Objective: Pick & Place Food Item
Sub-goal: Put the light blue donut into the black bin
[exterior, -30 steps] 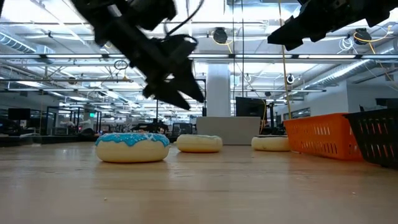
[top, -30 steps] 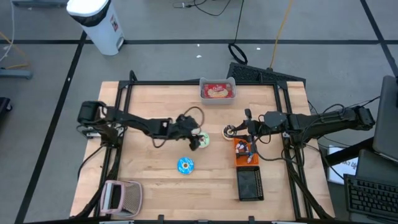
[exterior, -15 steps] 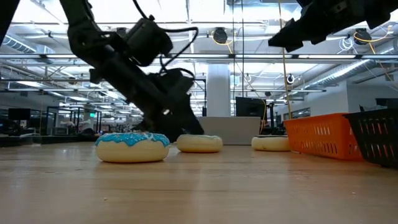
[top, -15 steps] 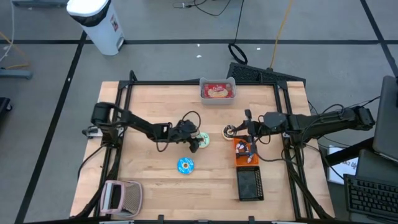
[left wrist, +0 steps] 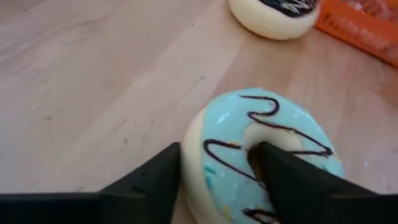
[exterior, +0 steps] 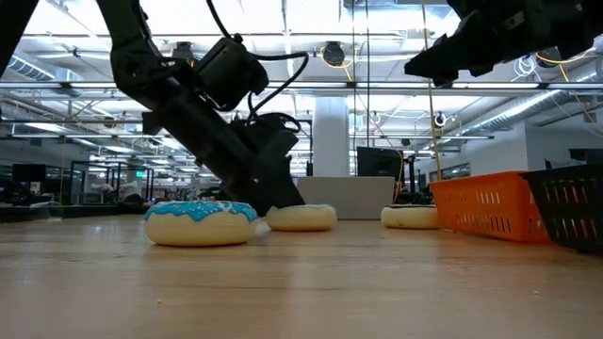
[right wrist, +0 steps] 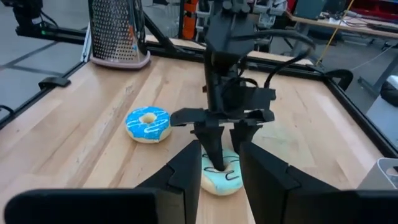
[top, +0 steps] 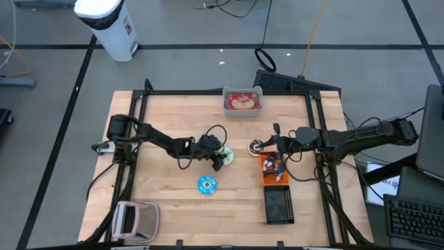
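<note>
A pale-blue iced donut with dark squiggles [left wrist: 267,143] lies flat on the wooden table [top: 166,187] near its middle. My left gripper [left wrist: 214,180] slants down onto the donut and is closing on its ring. A bright-blue donut [top: 207,185] lies nearer the front edge, and a chocolate-iced donut [top: 256,146] lies to the right. My right gripper [top: 277,144] hangs open and empty high above the orange basket [top: 275,169]. From there it looks across at the pale-blue donut [right wrist: 219,177]. My left gripper has the near side of the donut's ring [left wrist: 217,165] between its two fingers. One finger [left wrist: 277,177] stands in the hole and the other finger [left wrist: 155,180] stands against the outer wall. The fingers slant down from the table's left. The donut rests flat on the table.
A black basket [top: 279,205] stands in front of the orange one. A clear tub of food [top: 243,101] sits at the far edge. A pinkish mesh basket [top: 135,219] sits at the front left corner. Bare wood lies left of the donuts.
My left gripper has come down from above the table onto the pale-blue donut and now stands low against it. The donuts have stayed where they were.
</note>
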`<move>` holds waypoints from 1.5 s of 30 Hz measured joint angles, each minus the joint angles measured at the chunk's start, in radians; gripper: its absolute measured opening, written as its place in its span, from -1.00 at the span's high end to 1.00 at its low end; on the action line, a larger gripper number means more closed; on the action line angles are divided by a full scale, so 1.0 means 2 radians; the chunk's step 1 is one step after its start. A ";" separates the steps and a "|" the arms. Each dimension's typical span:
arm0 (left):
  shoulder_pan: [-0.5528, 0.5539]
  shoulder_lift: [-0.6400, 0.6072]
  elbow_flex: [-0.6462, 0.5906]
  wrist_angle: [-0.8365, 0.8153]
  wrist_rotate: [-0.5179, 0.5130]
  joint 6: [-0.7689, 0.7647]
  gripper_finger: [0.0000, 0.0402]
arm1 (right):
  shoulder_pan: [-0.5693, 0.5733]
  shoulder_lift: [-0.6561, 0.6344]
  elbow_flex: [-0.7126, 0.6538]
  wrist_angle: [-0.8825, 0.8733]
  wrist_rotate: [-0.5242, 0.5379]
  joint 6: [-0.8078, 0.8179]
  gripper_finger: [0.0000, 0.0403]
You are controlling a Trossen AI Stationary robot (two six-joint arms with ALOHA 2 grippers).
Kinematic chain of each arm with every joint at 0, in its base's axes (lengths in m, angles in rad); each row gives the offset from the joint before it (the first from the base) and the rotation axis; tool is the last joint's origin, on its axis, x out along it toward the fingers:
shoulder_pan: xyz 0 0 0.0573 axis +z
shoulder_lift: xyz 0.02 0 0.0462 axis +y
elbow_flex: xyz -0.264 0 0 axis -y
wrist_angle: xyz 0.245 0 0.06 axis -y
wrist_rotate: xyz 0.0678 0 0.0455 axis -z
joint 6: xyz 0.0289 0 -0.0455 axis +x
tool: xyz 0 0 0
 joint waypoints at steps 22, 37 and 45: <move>-0.049 -0.100 0.075 0.058 -0.119 0.327 0.86 | -0.002 0.082 -0.014 0.148 0.048 0.196 -0.14; -0.073 -0.097 0.117 0.013 -0.161 0.383 0.85 | -0.025 0.158 -0.014 0.278 0.025 0.268 -0.31; -0.073 -0.097 0.117 0.008 -0.161 0.375 0.91 | -0.025 0.174 -0.014 0.292 0.012 0.285 -0.05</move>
